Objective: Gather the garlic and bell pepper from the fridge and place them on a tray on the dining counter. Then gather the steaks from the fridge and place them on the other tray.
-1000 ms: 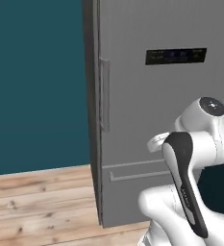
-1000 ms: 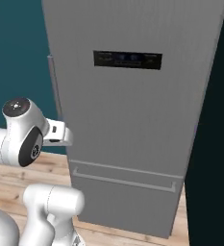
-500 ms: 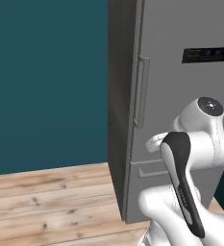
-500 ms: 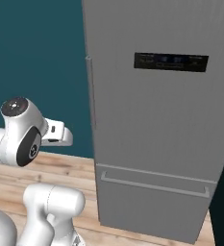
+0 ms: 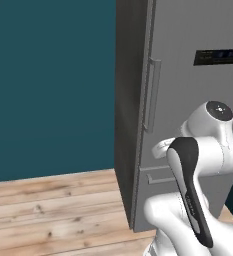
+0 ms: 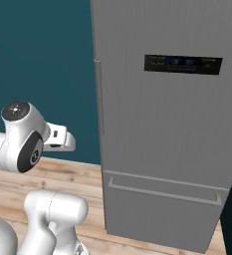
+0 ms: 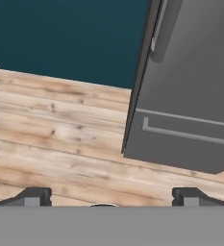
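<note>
Steel fridge [image 6: 162, 124] shut — teal wall [image 5: 48, 85] beside, wood floor [image 7: 56, 129] below.

The closed fridge [image 6: 162, 124] stands on the wooden floor [image 5: 53, 210].

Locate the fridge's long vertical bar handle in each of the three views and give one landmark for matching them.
Left base view: vertical bar handle right of centre, upper half.
Right base view: left of centre, on the fridge's left edge, upper half.
Hand view: top edge, right of centre, lower end alone.
Shared landmark: horizontal drawer handle low on the fridge front.
</note>
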Tool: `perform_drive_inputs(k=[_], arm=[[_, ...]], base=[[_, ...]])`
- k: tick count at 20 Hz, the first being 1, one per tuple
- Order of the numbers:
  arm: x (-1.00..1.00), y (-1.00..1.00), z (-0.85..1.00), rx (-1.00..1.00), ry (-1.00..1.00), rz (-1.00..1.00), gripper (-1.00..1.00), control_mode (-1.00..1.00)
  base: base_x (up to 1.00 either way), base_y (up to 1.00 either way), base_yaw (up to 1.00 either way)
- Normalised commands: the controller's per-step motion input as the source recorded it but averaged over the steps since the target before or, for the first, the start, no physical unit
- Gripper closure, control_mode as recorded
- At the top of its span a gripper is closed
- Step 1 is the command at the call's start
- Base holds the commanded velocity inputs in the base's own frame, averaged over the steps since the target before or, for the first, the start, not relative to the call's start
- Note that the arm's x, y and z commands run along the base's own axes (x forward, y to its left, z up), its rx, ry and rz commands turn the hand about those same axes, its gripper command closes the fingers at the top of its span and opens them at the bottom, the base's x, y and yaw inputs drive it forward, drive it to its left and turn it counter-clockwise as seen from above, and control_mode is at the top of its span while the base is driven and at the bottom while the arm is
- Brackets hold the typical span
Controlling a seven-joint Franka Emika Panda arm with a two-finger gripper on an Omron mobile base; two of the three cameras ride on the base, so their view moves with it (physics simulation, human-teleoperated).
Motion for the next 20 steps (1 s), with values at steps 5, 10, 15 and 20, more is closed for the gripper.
perform_drive_inputs(k=[5, 10, 15, 20], arm=[[0.24, -0.03, 0.00, 0.00, -0.06, 0.00, -1.00, -1.00], [0.77, -0.42, 0.00, 0.02, 0.00, 0.00, -1.00, -1.00], [0.77, -0.35, 0.00, 0.00, -0.04, 0.00, -1.00, -1.00], [0.79, -0.11, 0.00, 0.01, -0.11, 0.00, -1.00, -1.00]], base=[[0.00, 0.00, 0.00], [0.00, 0.00, 0.00], [0.00, 0.00, 0.00], [0.00, 0.00, 0.00]])
